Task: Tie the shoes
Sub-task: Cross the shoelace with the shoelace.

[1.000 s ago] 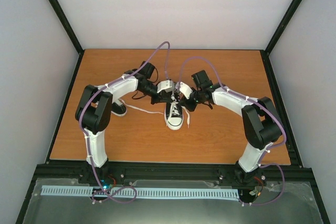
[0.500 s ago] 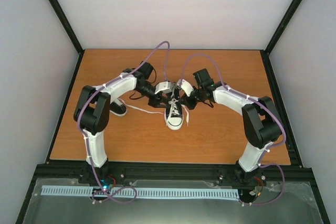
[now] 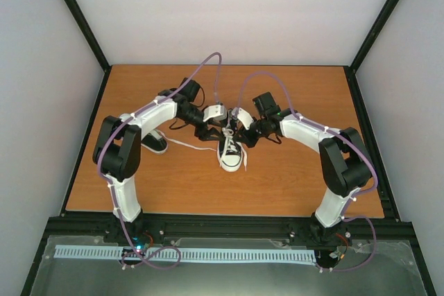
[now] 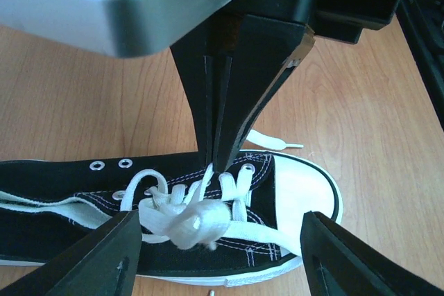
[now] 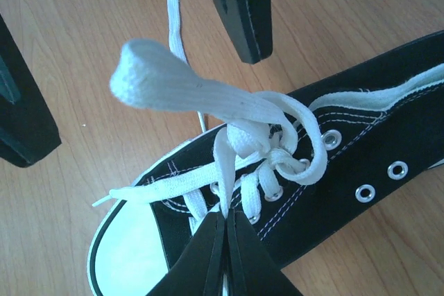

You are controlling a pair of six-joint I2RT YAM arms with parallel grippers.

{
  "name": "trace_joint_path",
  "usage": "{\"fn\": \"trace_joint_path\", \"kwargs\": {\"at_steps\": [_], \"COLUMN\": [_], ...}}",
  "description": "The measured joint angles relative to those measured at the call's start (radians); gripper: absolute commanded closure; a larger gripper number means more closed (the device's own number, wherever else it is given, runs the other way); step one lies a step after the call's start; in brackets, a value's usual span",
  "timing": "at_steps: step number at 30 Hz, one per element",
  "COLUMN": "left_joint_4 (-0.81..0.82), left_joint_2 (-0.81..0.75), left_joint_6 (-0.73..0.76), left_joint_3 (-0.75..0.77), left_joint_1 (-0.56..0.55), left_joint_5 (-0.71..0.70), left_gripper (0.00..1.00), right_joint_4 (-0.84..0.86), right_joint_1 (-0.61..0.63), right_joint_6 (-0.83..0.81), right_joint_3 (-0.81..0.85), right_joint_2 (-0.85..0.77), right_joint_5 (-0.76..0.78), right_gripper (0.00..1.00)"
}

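- Shoes: centre shoe (image 3: 230, 154) mid-table (image 3: 298, 185), toe toward the arm bases; second shoe (image 3: 154, 142) at left, beside the left arm.
- Laces (image 5: 270, 143) loosely knotted, one loop (image 5: 173, 84) standing free.
- Right gripper (image 5: 225, 223) pressed together, pinching a lace strand.
- Left gripper (image 4: 218, 221) spread, straddling the knot.

The left gripper (image 3: 216, 129), fingers (image 4: 104, 258) spread, flanks the centre sneaker (image 3: 230, 156). The right gripper (image 5: 225, 223), clamped on its lace (image 5: 220, 171), blocks above. Bare tabletop (image 3: 298, 178) lies open rightward; the second sneaker (image 3: 155, 142) obstructs the left.
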Motion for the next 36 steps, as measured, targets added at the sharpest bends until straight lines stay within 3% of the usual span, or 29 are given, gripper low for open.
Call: {"fn": "trace_joint_path", "kwargs": {"at_steps": [5, 11, 13, 16, 20, 31, 36], "left_joint_4": [0.003, 0.016, 0.021, 0.021, 0.029, 0.052, 0.057], "left_joint_2": [0.004, 0.051, 0.059, 0.061, 0.061, 0.06, 0.054], "left_joint_6": [0.003, -0.011, -0.015, -0.023, -0.019, -0.016, -0.016], "left_joint_3": [0.001, 0.042, 0.042, 0.042, 0.042, 0.008, -0.003], "left_joint_1": [-0.006, -0.017, -0.025, -0.035, -0.035, -0.034, -0.034], "left_joint_5": [-0.023, -0.023, -0.019, -0.01, -0.021, -0.057, -0.056], "left_gripper": [0.31, 0.36, 0.47, 0.82, 0.95, 0.99, 0.99], "right_joint_4": [-0.01, -0.011, -0.011, -0.011, -0.008, 0.014, 0.018], "right_joint_1": [0.0, 0.0, 0.0, 0.0, -0.004, -0.028, -0.028], "right_joint_6": [0.013, 0.018, 0.019, 0.019, 0.032, 0.078, 0.088], "right_joint_3": [0.0, 0.0, 0.0, 0.0, -0.003, -0.051, -0.051], "right_joint_2": [0.0, 0.0, 0.0, 0.0, 0.0, 0.01, 0.01], "right_joint_5": [0.001, 0.002, 0.003, 0.004, 0.003, -0.024, -0.031], "right_gripper": [0.97, 0.97, 0.97, 0.97, 0.97, 0.97, 0.83]}}
